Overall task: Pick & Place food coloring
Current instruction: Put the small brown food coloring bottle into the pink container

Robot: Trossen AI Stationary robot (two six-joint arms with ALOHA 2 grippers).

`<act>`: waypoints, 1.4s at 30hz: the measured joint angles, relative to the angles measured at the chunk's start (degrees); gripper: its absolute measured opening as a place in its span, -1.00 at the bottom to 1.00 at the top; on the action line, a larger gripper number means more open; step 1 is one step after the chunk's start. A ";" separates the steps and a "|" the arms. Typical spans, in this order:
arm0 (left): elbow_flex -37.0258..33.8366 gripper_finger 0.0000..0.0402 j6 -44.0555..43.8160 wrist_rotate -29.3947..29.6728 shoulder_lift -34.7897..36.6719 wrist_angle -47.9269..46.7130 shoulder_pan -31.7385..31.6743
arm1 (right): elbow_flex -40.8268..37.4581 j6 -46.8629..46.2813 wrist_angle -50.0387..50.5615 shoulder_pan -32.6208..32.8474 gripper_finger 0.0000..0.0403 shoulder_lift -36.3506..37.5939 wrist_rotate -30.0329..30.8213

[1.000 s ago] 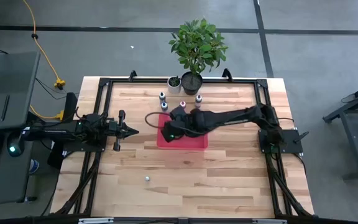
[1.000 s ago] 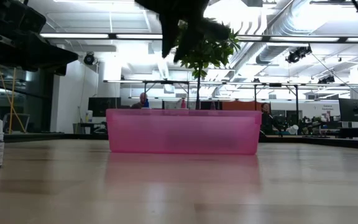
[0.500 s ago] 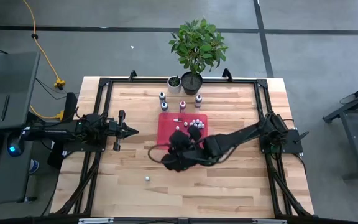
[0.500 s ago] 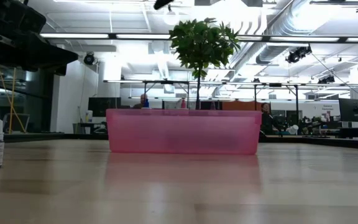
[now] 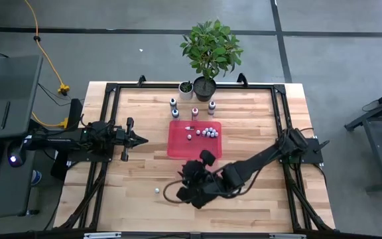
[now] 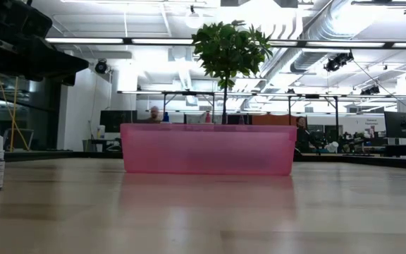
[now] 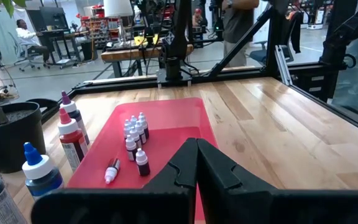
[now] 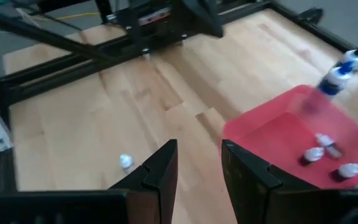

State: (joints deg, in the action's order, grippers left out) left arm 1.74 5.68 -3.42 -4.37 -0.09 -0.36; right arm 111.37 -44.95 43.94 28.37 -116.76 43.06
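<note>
Across the middle of the high view lies the wooden table (image 5: 244,192), with the red tray (image 5: 181,147) near its centre. Below the tray hangs the right pincer (image 8: 199,163), fingers parted, holding nothing. At left waits the left pincer (image 7: 196,163), fingers together, empty. Food coloring bottles (image 5: 206,132) cluster in the tray; one stray bottle (image 5: 157,190) lies lower left.

Overhead straight down on whole table; low level at tabletop; wrist cams forward. All share shallow red plastic tray (image 5: 194,139) (image 6: 207,149) (image 7: 160,134) (image 8: 272,134).
</note>
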 joint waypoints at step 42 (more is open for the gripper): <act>0.00 -1.00 0.01 0.00 0.00 0.01 0.02 | -0.02 2.13 -15.39 -2.59 -0.43 -13.07 -21.82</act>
State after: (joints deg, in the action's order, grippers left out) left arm 1.74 5.69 -3.42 -4.37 -0.08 -0.34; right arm 111.35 -42.82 28.55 25.78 -129.83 21.24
